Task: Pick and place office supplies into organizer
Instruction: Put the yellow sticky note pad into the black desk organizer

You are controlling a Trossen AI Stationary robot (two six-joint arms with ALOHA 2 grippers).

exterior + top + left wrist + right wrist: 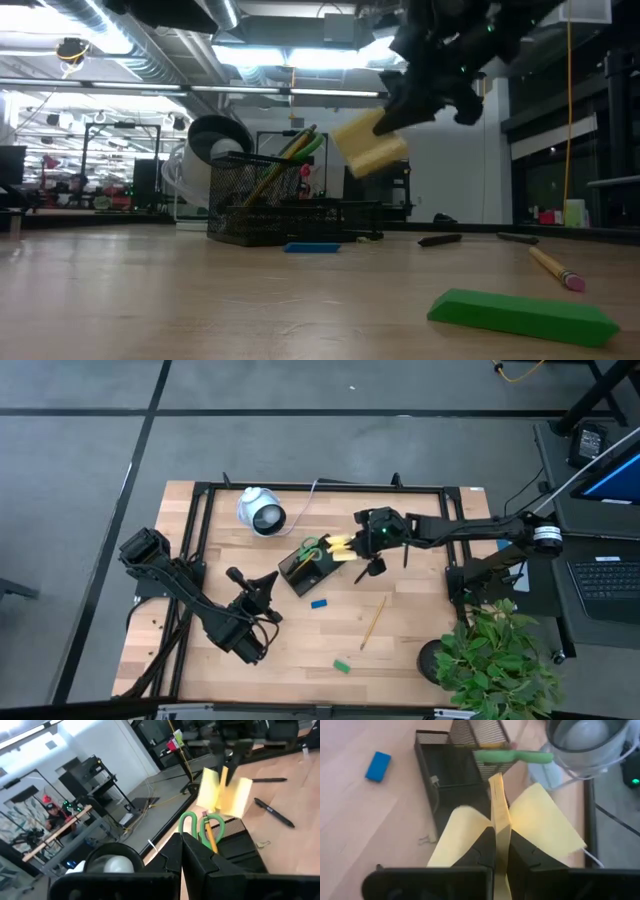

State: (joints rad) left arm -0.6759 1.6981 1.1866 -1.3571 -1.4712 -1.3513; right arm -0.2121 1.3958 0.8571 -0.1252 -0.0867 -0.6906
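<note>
The sticky-note pad (498, 815) was held edge-on between the fingers of the right gripper (372, 538), which were closed narrowly on its bound edge; the pad hung in the air, clear of the table, just ahead of the gripper and above the near end of the organizer (451, 780). Its loose sheets fanned out to either side of the fingers, so the pad's flat faces stood roughly upright and not level, and its long axis ran from the fingers forward toward the organizer. The main risk was judged to be the fanned sheets: a narrow pinch on one edge could let the pad swing or slip, and the splayed leaves could catch on the organizer's mesh wall or on the green-handled scissors (515, 756) standing in the cup directly beyond the pad, leaving it perched on the rim. A release from this height and tilt could also drop it outside the tray. Farther out from the gripper, the small blue block (378, 766) lay on the table beside the organizer. The left gripper (262, 588) waited on the far side of the organizer, fingers shut and empty.
</note>
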